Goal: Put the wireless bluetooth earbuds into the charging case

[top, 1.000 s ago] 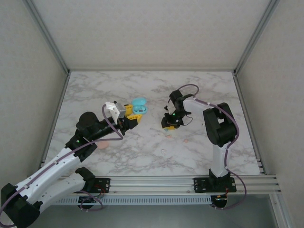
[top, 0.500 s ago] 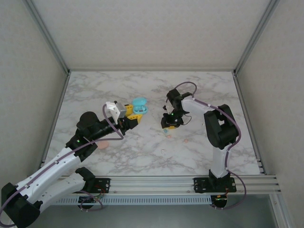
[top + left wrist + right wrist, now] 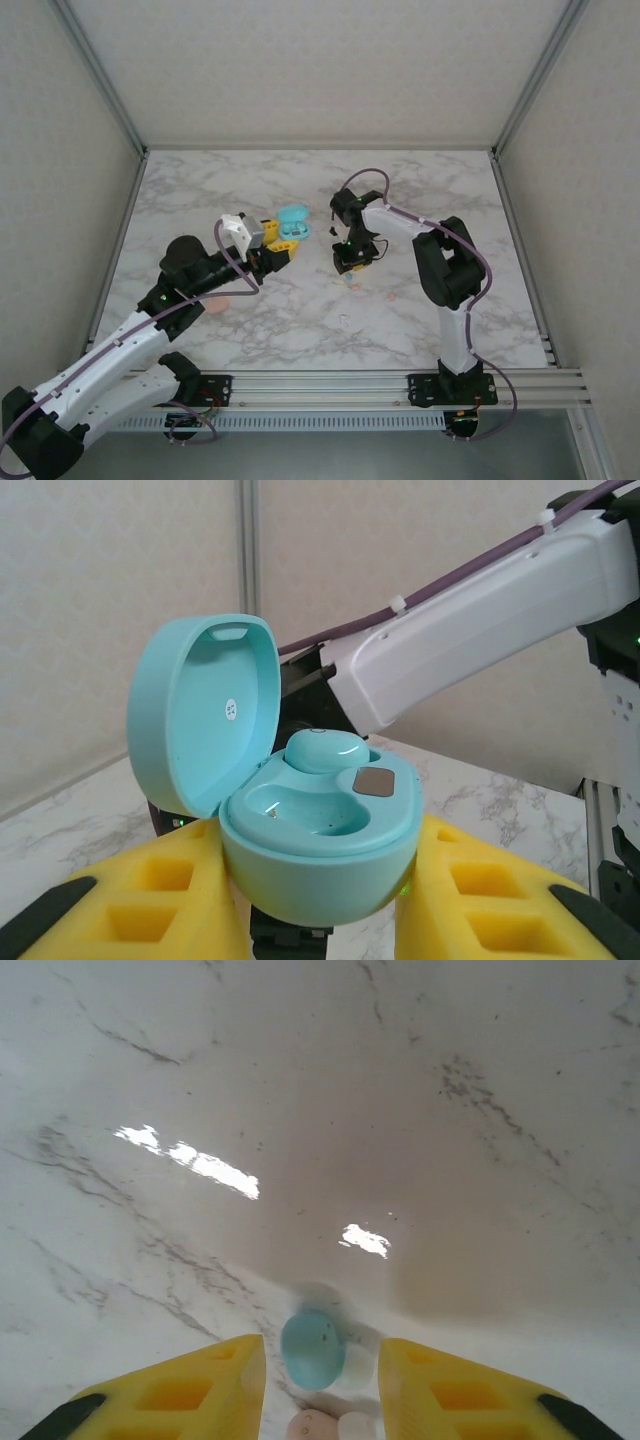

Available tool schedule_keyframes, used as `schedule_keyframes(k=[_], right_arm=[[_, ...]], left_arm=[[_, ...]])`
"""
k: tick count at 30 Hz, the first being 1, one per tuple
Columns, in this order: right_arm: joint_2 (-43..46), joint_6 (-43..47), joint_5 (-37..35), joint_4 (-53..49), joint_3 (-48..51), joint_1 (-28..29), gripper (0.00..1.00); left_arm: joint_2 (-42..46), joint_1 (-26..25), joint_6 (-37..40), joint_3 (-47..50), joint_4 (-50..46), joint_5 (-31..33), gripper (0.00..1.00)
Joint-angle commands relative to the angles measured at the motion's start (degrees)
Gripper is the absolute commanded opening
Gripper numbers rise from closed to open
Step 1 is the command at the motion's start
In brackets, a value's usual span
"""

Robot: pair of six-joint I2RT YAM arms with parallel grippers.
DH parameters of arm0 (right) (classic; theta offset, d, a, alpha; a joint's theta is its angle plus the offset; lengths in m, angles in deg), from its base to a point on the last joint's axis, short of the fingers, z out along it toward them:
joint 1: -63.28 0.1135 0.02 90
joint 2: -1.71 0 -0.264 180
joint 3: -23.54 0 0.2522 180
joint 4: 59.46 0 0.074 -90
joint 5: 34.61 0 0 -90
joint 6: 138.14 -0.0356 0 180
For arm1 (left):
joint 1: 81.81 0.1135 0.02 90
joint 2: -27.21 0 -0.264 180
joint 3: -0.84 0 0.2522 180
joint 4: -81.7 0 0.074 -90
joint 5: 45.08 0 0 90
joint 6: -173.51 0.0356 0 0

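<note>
White marble bench [image 3: 200, 190] between pale panelled walls; the left fingers [image 3: 150, 900] are clamped on an open, glossy teal oval charging case [image 3: 320, 830]; one teal pebble-shaped earbud [image 3: 325, 750] sits in its far socket, the near socket bare; the right fingers [image 3: 190, 1390] stand slightly apart, straddling a second teal earbud [image 3: 312, 1348] on the bench without pinching it; a salmon-pink earbud [image 3: 312, 1425] lies just beside; I judge one bud placed, the rest still to do.
</note>
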Motion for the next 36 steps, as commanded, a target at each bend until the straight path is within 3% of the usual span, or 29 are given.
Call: schedule_keyframes(k=[1, 25, 36], right_arm=[[-1.9, 2.3, -2.1, -3.5, -2.6, 1.2, 0.36], [-6.1, 3.7, -5.2, -5.6, -5.0, 2.4, 0.29], [0.6, -1.5, -3.4, -3.0, -3.0, 2.1, 0.22]], left_arm=[[1.1, -0.4, -0.2, -0.5, 0.3, 0.9, 0.29], [1.0, -0.4, -0.1, -0.6, -0.1, 1.0, 0.3], [0.5, -0.4, 0.1, -0.8, -0.2, 1.2, 0.3]])
